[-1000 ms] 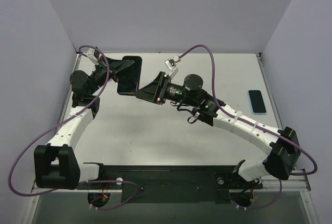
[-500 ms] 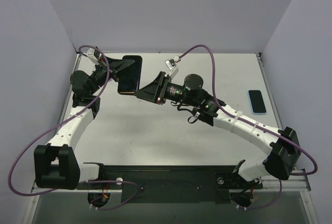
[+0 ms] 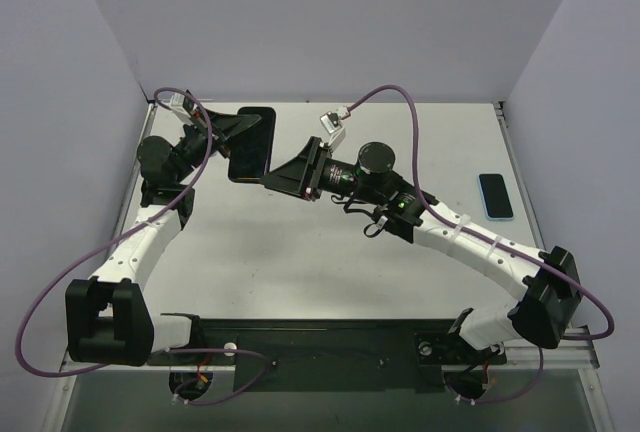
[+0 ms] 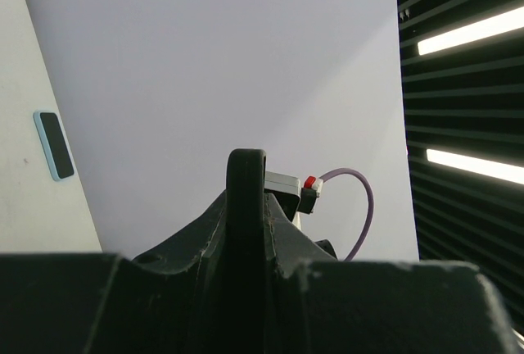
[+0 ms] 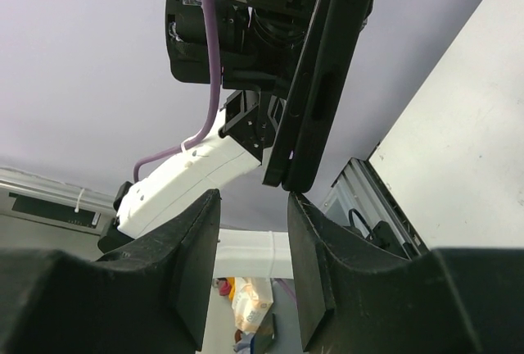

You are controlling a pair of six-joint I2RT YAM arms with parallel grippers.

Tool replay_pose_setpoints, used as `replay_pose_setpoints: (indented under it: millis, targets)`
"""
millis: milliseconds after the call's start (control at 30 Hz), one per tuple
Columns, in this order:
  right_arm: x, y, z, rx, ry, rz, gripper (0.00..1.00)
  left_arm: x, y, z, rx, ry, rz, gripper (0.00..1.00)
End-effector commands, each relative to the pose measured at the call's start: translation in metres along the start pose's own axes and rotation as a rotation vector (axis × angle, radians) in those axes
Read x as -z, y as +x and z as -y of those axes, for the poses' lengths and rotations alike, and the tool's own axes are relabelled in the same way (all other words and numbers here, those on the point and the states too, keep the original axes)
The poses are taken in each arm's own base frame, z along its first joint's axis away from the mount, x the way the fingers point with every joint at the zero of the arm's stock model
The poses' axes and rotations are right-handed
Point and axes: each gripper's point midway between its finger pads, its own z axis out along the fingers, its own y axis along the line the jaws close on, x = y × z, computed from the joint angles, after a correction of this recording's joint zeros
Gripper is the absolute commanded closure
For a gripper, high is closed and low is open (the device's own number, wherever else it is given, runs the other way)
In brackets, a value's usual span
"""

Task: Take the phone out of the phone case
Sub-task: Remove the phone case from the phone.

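A black phone in a black case (image 3: 252, 142) is held off the table at the back left. My left gripper (image 3: 236, 134) is shut on its left side; in the left wrist view the case (image 4: 246, 198) shows edge-on between the fingers of the left gripper (image 4: 246, 235). My right gripper (image 3: 268, 180) is open at the case's lower right corner. In the right wrist view the case (image 5: 321, 75) hangs just beyond the right gripper (image 5: 254, 200), its bottom corner close to the right fingertip (image 5: 299, 202); I cannot tell whether they touch.
A second phone in a light blue case (image 3: 495, 195) lies flat near the table's right edge; it also shows in the left wrist view (image 4: 53, 145). The purple cables (image 3: 390, 97) arch over both arms. Walls close the table at back and sides.
The held case and the left gripper have barely moved. The right arm has barely moved, its open gripper staying at the case's lower corner.
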Motion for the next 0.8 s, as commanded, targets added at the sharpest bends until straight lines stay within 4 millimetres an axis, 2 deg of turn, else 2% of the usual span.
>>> replay_pose_setpoints:
  millis: [0, 167, 267, 400, 433, 533, 600, 667, 767]
  targets:
    - [-0.001, -0.024, -0.032, 0.045, -0.099, 0.071, 0.66, 0.001, 0.017, 0.035, -0.076, 0.099, -0.046, 1.00]
    - [-0.004, -0.031, -0.035, 0.018, -0.112, 0.084, 0.66, -0.002, 0.023, 0.027, -0.118, 0.056, -0.056, 1.00]
    - [-0.007, -0.036, -0.029, -0.002, -0.093, 0.095, 0.66, -0.002, 0.028, 0.031, -0.189, 0.039, -0.060, 1.00]
    - [-0.011, -0.042, -0.024, -0.018, -0.081, 0.116, 0.66, -0.001, 0.032, 0.031, -0.165, 0.039, -0.074, 1.00]
    - [-0.013, -0.042, -0.021, -0.020, -0.075, 0.115, 0.66, 0.000, 0.036, 0.038, -0.176, 0.078, -0.083, 1.00]
    - [-0.017, -0.045, -0.014, -0.034, -0.057, 0.124, 0.66, 0.000, 0.039, 0.035, -0.119, 0.098, -0.099, 1.00]
    - [-0.019, -0.044, -0.008, -0.040, -0.041, 0.125, 0.66, 0.001, 0.040, 0.041, -0.111, 0.131, -0.103, 1.00]
    - [-0.019, -0.044, 0.009, -0.047, 0.021, 0.135, 0.66, 0.002, 0.042, 0.047, -0.108, 0.155, -0.110, 1.00]
    - [-0.016, -0.050, 0.022, -0.055, 0.063, 0.166, 0.66, 0.003, 0.047, 0.054, -0.113, 0.176, -0.122, 1.00]
